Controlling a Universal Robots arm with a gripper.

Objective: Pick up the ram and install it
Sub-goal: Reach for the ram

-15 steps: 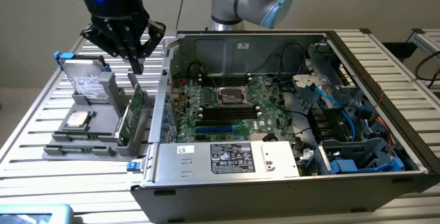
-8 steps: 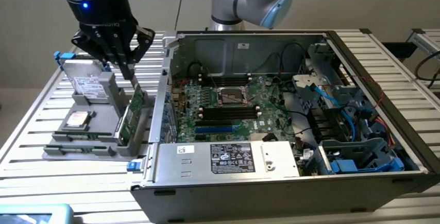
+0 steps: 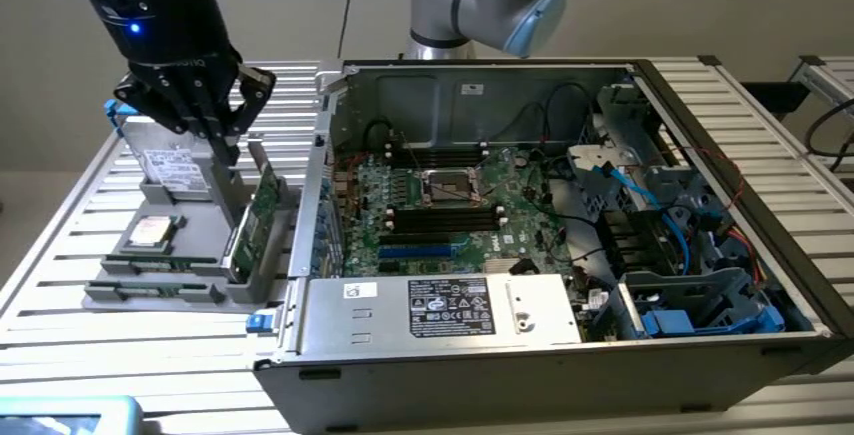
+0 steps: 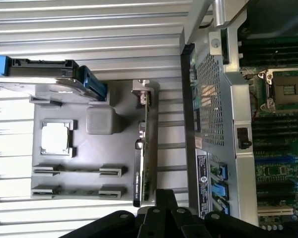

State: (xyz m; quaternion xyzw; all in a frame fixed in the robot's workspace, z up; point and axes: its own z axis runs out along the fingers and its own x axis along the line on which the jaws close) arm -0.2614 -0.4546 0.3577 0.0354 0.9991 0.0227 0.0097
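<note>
A thin ram stick [image 3: 158, 265] [image 4: 79, 171] lies edge-up in a slot of the grey parts holder [image 3: 200, 210] [image 4: 97, 148]. That holder sits on the slatted table at the exterior view's left. A second similar stick [image 3: 147, 290] [image 4: 79, 191] sits in the slot beside it. My black gripper [image 3: 230, 150] [image 4: 165, 198] hangs above the far end of the holder, over the upright green expansion card [image 3: 260, 215] [image 4: 145, 148]. It is well apart from the ram. Its fingers meet at the tips with nothing between them.
The holder also carries a hard drive [image 3: 163, 170] [image 4: 37, 84] and a square CPU [image 3: 154, 230] [image 4: 56, 137]. The open computer case [image 3: 561, 65] stands at the exterior view's right, with the motherboard [image 3: 441, 215] [image 4: 280, 148] and its black memory slots [image 3: 447, 217] exposed.
</note>
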